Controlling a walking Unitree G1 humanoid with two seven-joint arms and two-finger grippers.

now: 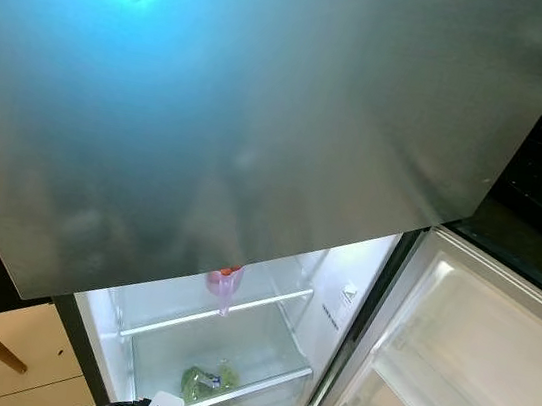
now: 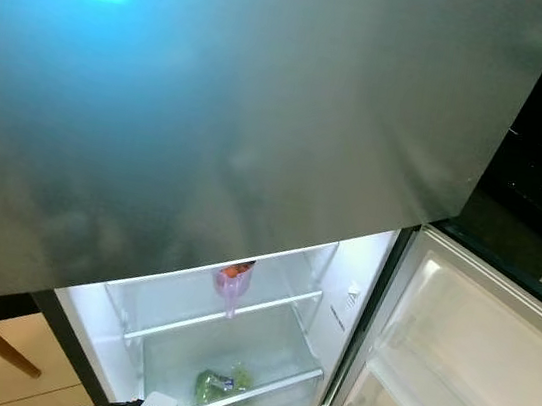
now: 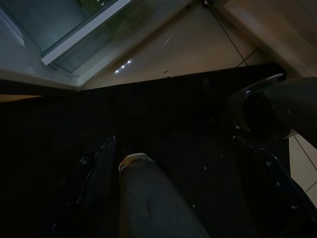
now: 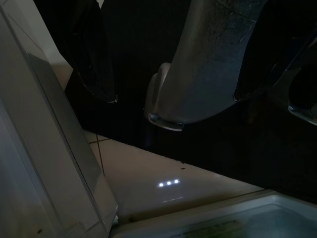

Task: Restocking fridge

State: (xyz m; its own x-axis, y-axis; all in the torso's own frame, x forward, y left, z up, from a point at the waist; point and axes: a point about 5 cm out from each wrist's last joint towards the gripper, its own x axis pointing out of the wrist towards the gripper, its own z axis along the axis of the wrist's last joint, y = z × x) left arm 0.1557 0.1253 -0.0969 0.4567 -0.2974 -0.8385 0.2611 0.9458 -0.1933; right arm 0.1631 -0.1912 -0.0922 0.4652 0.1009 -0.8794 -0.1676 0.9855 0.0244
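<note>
Hanging low with nothing held; fridge open ahead, greens in its bottom drawer, nearer left arm.

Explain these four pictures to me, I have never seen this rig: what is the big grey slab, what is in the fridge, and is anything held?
The two bright pictures come from the robot's head camera, looking forward and down. The grey slab is the closed upper fridge door, close to the camera. Below it the lower compartment stands open and lit, its door swung to the robot's right. Inside, a pink cup sits on the shelf, and a green bag of vegetables lies in the drawer below.

The two dark pictures come from wrist cameras on arms hanging low: they show tiled floor and the fridge's bottom edge. The left end effector and the right end effector both hold nothing.
</note>
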